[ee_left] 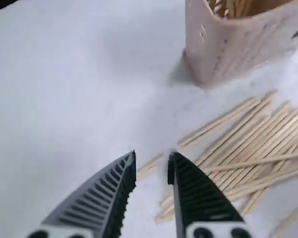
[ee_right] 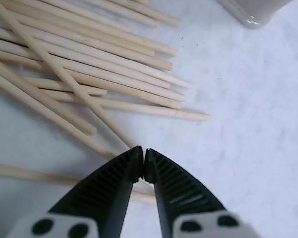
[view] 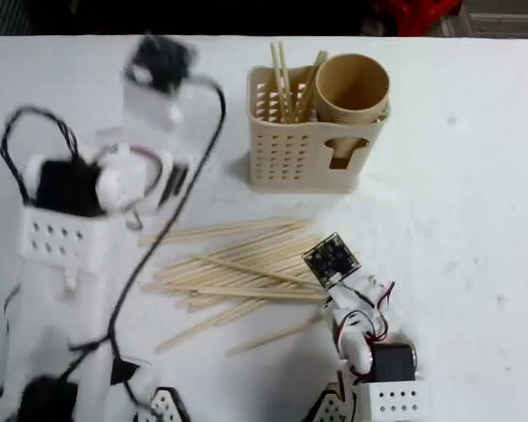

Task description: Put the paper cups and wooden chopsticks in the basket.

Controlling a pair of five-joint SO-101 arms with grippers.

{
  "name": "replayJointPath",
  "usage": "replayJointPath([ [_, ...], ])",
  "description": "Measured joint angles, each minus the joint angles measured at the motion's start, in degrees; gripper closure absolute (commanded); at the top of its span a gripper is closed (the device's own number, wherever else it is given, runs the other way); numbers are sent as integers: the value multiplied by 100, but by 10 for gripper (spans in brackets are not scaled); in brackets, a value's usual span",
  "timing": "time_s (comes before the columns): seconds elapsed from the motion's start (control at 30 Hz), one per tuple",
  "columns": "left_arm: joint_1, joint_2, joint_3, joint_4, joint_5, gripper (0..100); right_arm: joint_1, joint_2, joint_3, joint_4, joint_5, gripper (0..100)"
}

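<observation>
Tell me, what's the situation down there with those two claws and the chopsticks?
Left gripper open, empty. Right gripper shut at loose chopsticks. Paper cups and few sticks in basket. Black cable trails beside them.

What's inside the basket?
Stacked cups sit in one side and a few chopsticks stand upright in the other. The walls of the basket hide its bottom, the sticks' lower ends and how many cups there are.
</observation>
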Motion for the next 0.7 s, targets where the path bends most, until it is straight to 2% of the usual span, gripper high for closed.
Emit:
replayJointPath([
  [0.17,-35,-1090,2708,-862,-826,875,0,0,0,0,0,978],
  [0.3,-35,-1116,3930,-1503,-1169,862,9,0,0,0,0,978],
  [0.53,-35,-193,4273,-2479,-1424,864,9,0,0,0,0,978],
  [0.7,-35,1037,3859,-2901,-1626,864,0,0,0,0,0,978],
])
